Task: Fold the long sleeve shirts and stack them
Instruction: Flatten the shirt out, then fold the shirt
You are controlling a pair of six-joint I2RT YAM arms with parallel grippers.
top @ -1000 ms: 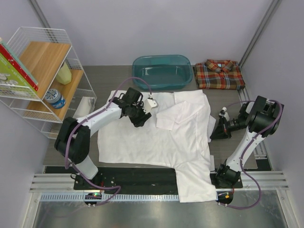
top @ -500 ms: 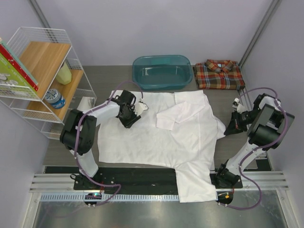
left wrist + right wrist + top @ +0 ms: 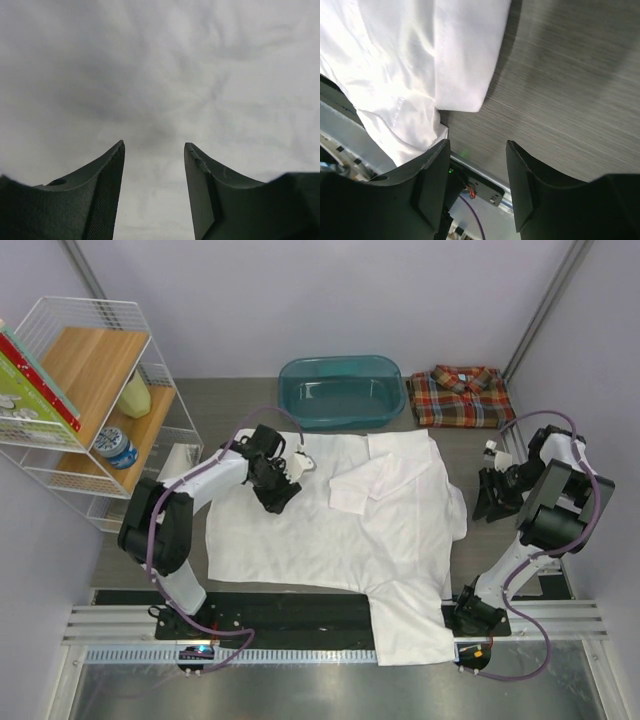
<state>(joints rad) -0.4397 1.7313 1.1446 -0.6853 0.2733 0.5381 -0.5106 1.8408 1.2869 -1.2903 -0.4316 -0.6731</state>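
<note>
The soft white long-sleeve shirt [image 3: 330,530] is lying spread out on the grey wooden bench [image 3: 225,405]. The folded red, orange and navy checked shirt [image 3: 462,397] is sitting at the far right corner. The left end effector [image 3: 154,147] is pointing at the white cloth, partly open and holding nothing. The right end effector [image 3: 476,145] is hanging beside the white shirt's right edge, partly open and empty too.

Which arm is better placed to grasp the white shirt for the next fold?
Left, likely. The left gripper has open jaws over the plain white long-sleeved cloth shirt, cloth filling its wrist view. The right gripper, also open, hangs over grey table beside the shirt's right edge.
</note>
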